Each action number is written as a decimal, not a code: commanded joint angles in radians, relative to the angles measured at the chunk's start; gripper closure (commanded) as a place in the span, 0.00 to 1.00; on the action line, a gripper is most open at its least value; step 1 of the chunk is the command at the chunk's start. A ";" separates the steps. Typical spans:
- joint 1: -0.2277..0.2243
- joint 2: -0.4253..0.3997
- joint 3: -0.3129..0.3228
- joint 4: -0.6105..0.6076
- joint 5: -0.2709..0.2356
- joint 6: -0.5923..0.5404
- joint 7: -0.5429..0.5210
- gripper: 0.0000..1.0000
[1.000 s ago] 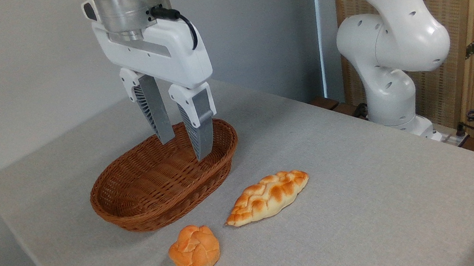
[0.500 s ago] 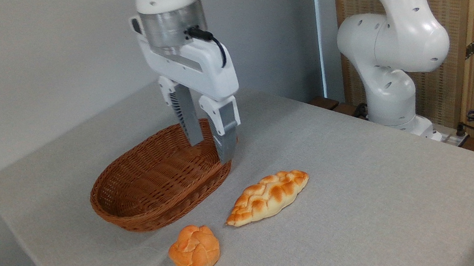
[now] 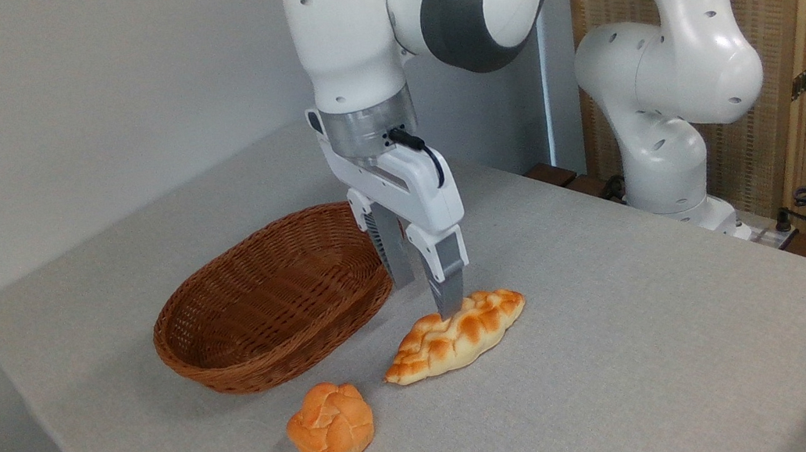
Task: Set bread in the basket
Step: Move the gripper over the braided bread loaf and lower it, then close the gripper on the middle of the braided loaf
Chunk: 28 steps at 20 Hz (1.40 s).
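Hanging point-down over the grey table (image 3: 626, 352), the gripper (image 3: 427, 295) has its two grey fingers (image 3: 447, 283) fully parted, with nothing between them. The nearer fingertip appears just over the top of the bread (image 3: 456, 333), at about 12 o'clock from the loaf's middle; whether it touches the crust cannot be told from this angle. The farther finger sits behind it, toward the basket (image 3: 265, 308).

The bread is a long braided loaf with a golden-brown plaited top and a pale lower edge. It lies flat on the cloth, its pointed ends running from roughly 8 o'clock to 2 o'clock. It lies outside the basket, near the rim at about 4 o'clock from the basket's centre, apart from the wicker.

The basket is an oval, reddish-brown woven piece, shallow, with no bread in it. A small round knotted bun (image 3: 331, 424) rests on the table at about 7 o'clock from the loaf, well apart from it.

The white arm (image 3: 672, 62) rises at the table's far side, at about 2 o'clock from the loaf, and bends overhead to the wrist.
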State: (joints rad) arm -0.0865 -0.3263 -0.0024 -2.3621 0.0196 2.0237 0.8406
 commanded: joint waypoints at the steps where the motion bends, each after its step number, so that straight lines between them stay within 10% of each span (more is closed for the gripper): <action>1: -0.004 0.000 0.015 -0.020 0.020 0.021 0.035 0.00; 28: -0.004 0.032 0.015 -0.106 0.161 0.112 0.038 0.00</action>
State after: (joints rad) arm -0.0846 -0.2950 -0.0005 -2.4479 0.1634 2.1092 0.8603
